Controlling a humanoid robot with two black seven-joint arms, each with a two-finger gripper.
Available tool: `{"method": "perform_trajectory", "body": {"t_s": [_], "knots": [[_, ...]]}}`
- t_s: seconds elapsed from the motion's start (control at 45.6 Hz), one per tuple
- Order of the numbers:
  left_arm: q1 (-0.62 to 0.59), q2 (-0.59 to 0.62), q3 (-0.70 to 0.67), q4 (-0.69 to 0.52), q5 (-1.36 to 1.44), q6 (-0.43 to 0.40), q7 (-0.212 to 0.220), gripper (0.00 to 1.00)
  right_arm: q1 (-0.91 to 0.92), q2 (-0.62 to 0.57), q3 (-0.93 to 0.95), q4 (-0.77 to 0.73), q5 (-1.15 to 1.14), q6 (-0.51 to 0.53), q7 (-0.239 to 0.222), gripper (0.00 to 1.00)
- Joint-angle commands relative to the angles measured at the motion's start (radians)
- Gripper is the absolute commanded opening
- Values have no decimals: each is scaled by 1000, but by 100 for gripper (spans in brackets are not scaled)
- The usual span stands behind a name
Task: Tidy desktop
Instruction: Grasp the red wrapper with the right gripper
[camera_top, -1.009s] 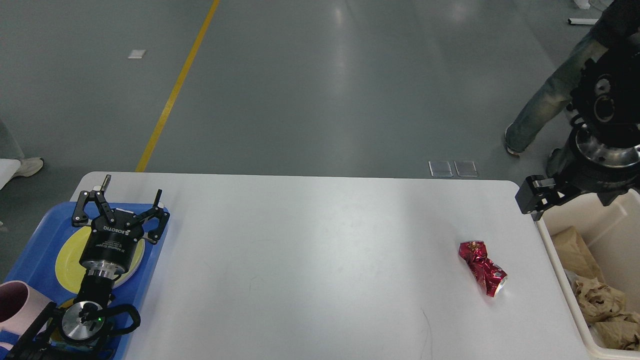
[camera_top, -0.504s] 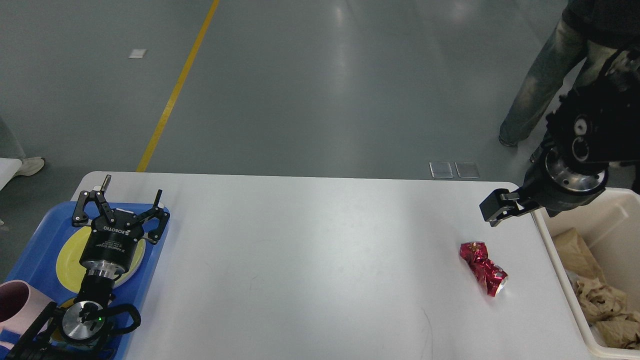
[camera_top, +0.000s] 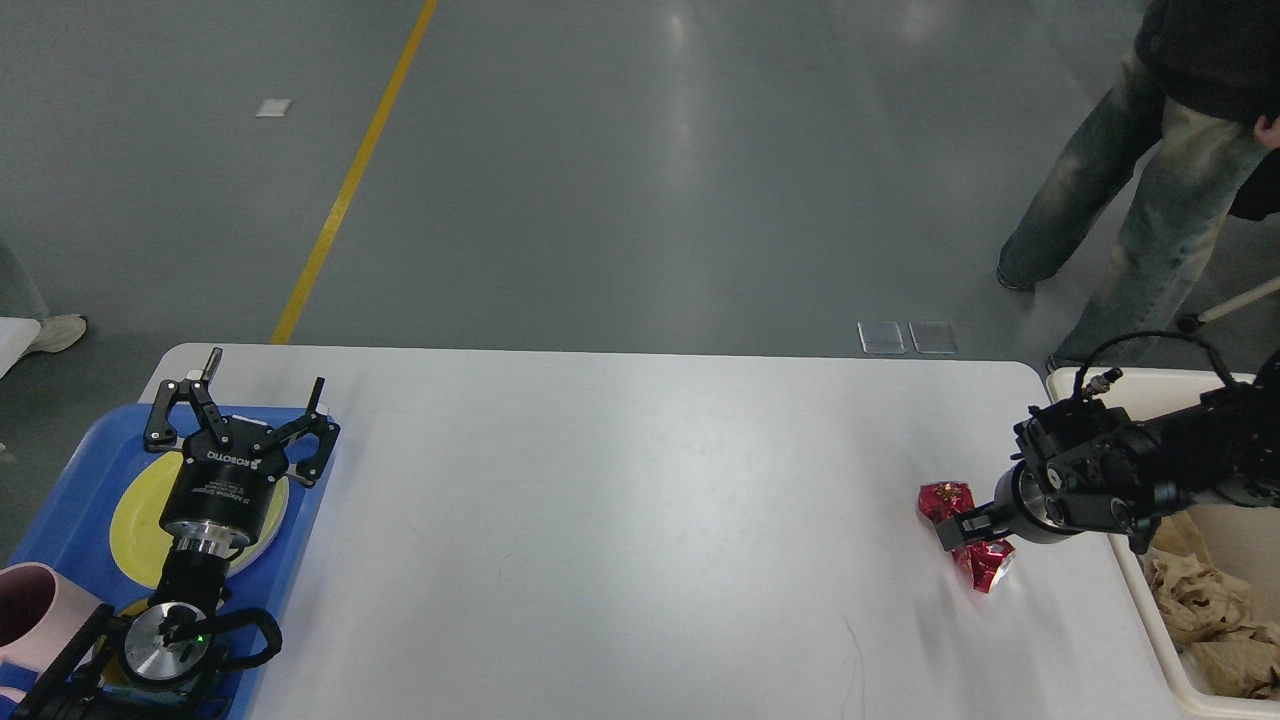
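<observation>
Nearest, at the left edge, a pink mug (camera_top: 28, 600) sits on the blue tray (camera_top: 60, 480) beside a yellow plate (camera_top: 135, 510). Over that plate hangs the left pincer (camera_top: 240, 415), its fingers spread wide apart. The white tabletop (camera_top: 600, 520) stretches across the view. At its right end the right pincer (camera_top: 958, 528) is down at a crumpled red wrapper (camera_top: 985, 565); whether it grips, I cannot tell. The cream bin (camera_top: 1165, 640) alongside holds brown paper (camera_top: 1200, 600). Beyond, a person in jeans (camera_top: 1150, 200) stands on the grey floor.
</observation>
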Motion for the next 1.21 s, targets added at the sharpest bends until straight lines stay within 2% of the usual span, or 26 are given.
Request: {"method": "perform_trajectory", "body": {"t_s": [0.0,0.614,0.789,0.899,1.074,1.14,1.184], "knots": [[-1,0,0,1,0,0,0,97,-87,14,28,-101,3,-1,0,100],[0,0,0,1,0,0,0,97,-187,63,46,-184,6,-78,-12,100],[-1,0,0,1,0,2,0,97,-195,63,55,-187,14,-84,-12,98],[-1,0,0,1,-2,2,0,97,-207,63,66,-187,23,-112,-12,93],[-1,0,0,1,0,2,0,97,-212,63,72,-199,80,-126,-12,71],[-1,0,0,1,-2,2,0,97,-213,63,72,-199,98,-126,-12,55],[-1,0,0,0,-2,2,0,97,-213,63,72,-199,108,-126,-12,38]]}}
